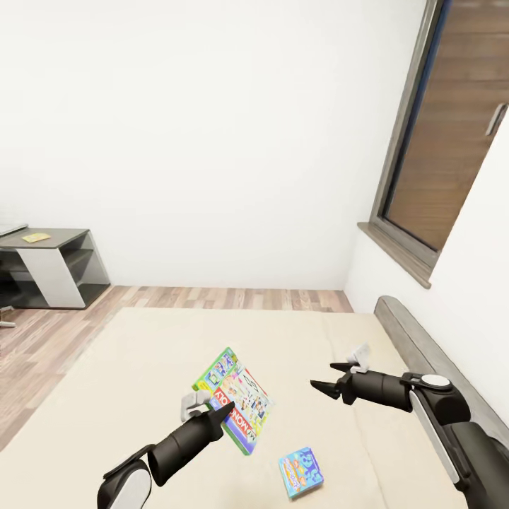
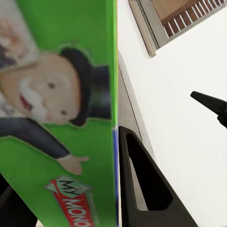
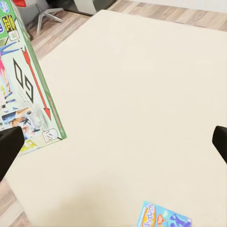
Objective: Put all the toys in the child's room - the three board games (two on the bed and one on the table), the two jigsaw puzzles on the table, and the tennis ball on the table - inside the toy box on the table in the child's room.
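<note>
A white-green board game [image 1: 239,397] with Monopoly print is tilted up over the beige bed [image 1: 141,353], with my left gripper [image 1: 214,411] shut on its near edge. The left wrist view has its green cover [image 2: 56,118] beside one dark finger [image 2: 142,189]. A small blue board game [image 1: 302,472] lies flat on the mattress in front of me, also in the right wrist view [image 3: 163,219]. My right gripper [image 1: 323,375] hovers open and empty above the bed, right of the held game [image 3: 26,94]. The toy box, jigsaw puzzles and tennis ball are out of view.
The dark grey headboard [image 1: 417,339] runs along the right wall under a wood-framed window [image 1: 452,141]. A dark grey table section [image 1: 60,261] with open shelves stands at the far left on the wood-plank floor [image 1: 233,297], with a small yellow flat thing [image 1: 35,237] on top.
</note>
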Robot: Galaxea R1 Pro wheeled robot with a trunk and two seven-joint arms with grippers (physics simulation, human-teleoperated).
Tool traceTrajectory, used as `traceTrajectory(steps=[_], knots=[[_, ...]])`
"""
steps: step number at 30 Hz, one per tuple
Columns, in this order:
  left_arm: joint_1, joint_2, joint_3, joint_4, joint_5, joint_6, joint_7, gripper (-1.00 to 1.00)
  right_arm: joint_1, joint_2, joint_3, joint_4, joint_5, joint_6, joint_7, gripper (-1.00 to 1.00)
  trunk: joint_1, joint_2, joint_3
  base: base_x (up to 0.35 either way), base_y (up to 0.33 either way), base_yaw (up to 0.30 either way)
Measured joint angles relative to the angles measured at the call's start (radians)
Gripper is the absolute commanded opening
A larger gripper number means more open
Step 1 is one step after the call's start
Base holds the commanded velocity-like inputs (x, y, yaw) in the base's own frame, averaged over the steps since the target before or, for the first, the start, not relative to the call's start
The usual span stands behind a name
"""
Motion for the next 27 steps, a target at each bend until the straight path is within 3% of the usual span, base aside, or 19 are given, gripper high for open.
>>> traceTrajectory(steps=[27], knots=[[0.000,0.000,0.000,0.000,0.000,0.000,0.000,-1.00,0.000,0.000,0.000,0.000,0.000,-0.001,0.000,1.00,0.000,0.000,0.000,0.000,0.294,0.000]])
